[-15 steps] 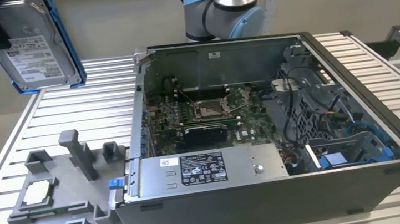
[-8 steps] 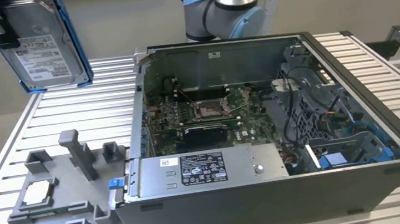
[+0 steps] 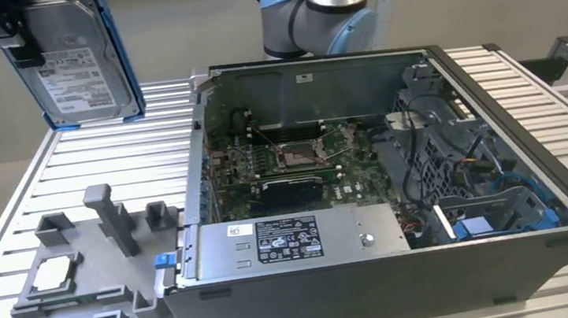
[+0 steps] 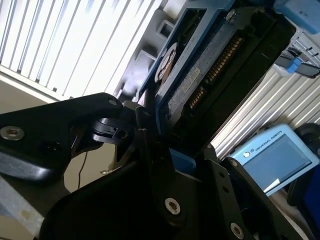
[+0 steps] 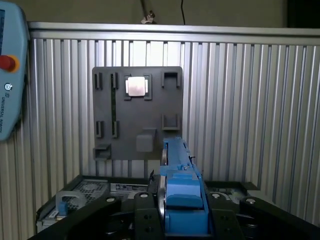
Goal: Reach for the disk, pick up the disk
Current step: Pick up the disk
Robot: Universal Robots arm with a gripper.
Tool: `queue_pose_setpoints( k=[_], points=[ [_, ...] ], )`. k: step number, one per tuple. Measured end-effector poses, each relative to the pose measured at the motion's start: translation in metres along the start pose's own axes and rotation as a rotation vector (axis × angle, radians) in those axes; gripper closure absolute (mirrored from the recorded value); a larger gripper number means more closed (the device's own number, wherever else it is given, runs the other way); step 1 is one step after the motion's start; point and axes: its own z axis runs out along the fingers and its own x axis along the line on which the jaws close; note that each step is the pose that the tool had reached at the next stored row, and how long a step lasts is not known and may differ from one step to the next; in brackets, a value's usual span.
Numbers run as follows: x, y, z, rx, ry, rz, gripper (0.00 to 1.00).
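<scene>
High at the exterior view's left, well above the slatted metal table [image 3: 103, 150], the disk [image 3: 78, 62] hangs upright in the black gripper [image 3: 24, 45], whose jaws are clamped on it from both flat sides. Its white label faces the camera, covered in barcodes and lines of fine print too small to make out, and the blue frame runs down its edges. In the first wrist view the gripper [image 5: 182, 202] pinches the disk [image 5: 175, 155] edge-on. The second wrist view shows the disk's [image 4: 200, 75] underside and a small pale sticker there.

Below on the table lies a grey fixture tray [image 3: 99, 309] with a small silver chip [image 3: 52, 270] seated in one pocket. Just beside it stands the open computer case [image 3: 383, 295]. A silver box [image 3: 360, 230] inside carries a black-and-white sticker [image 3: 287, 239]. A blue-grey pendant [image 4: 275, 155] bears printed lettering.
</scene>
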Motion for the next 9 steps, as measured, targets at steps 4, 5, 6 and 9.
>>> queue_pose_setpoints(
  k=[4,5,6,9],
  points=[
    [0.0,-0.0064,0.0002,-0.0001,0.0,0.0,1.0],
    [0.0001,-0.0092,0.0003,0.0,0.0,0.0,1.0],
    [0.0001,-0.0106,0.0003,0.0,0.0,0.0,1.0],
    [0.0001,-0.0149,0.0004,0.0001,0.0,0.0,1.0]
  ],
)
